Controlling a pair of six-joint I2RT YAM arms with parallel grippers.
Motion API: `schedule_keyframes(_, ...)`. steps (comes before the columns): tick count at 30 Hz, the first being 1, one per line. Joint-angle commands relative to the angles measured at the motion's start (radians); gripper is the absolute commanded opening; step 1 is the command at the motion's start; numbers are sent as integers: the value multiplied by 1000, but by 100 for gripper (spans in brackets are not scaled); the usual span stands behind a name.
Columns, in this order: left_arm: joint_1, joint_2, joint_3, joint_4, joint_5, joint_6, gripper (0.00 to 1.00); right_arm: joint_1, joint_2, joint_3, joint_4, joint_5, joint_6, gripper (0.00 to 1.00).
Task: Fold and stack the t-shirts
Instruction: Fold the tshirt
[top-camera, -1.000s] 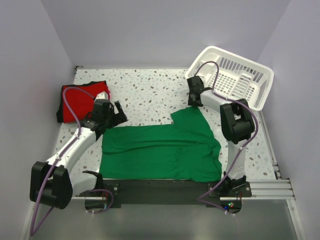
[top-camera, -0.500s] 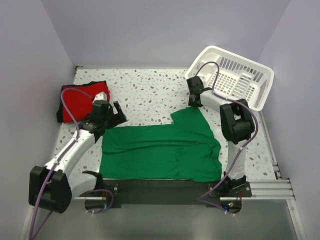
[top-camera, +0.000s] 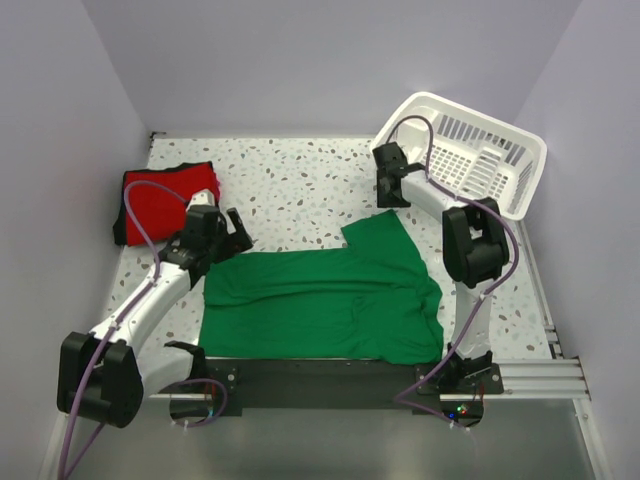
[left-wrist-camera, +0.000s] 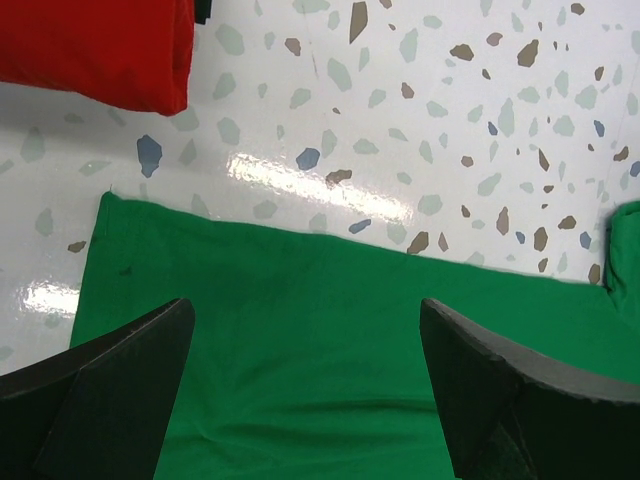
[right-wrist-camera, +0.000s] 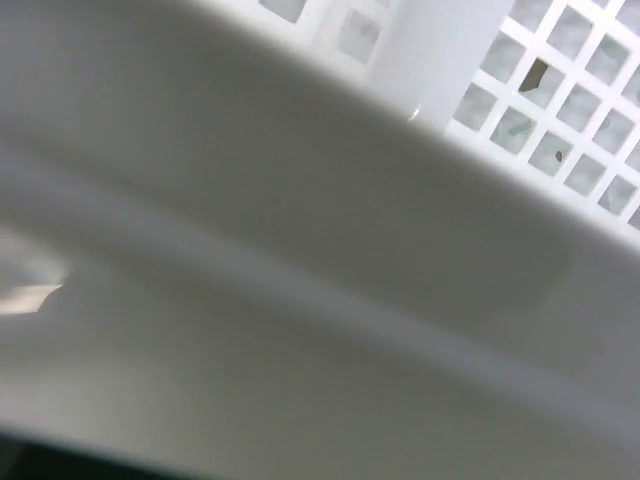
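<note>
The green t-shirt (top-camera: 320, 300) lies spread flat on the table in front of both arm bases, one sleeve pointing to the back right. At the back left lies the red t-shirt (top-camera: 165, 198), folded. My left gripper (top-camera: 240, 230) hovers open over the green shirt's back left edge. In the left wrist view its fingers (left-wrist-camera: 120, 390) straddle the green t-shirt (left-wrist-camera: 330, 340), and the red t-shirt (left-wrist-camera: 100, 50) shows at the top left. My right gripper (top-camera: 392, 185) sits close against the basket's left corner, beyond the sleeve. Its wrist view shows no fingers.
A white slatted basket (top-camera: 432, 98) stands at the back right and fills the right wrist view as a blurred white wall (right-wrist-camera: 300, 250). Speckled tabletop (top-camera: 290, 180) lies between the two shirts. Walls close in the table on the left, back and right.
My right gripper has risen slightly, staying by the basket's left corner. The left gripper has shifted slightly over the shirt's edge. Neither shirt has moved.
</note>
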Motion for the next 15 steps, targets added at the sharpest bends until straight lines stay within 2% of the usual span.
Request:
schedule_keyframes(1, -1, -26, -7, 45, -18, 21, 100, 11, -74, 64, -17, -21, -110, 46)
schedule_keyframes(8, -1, -34, -23, 53, -15, 16, 100, 56, -126, -37, 32, -159, -185, 49)
schedule_keyframes(15, -1, -45, -29, 48, -9, 16, 100, 57, -74, -109, 69, -196, -228, 50)
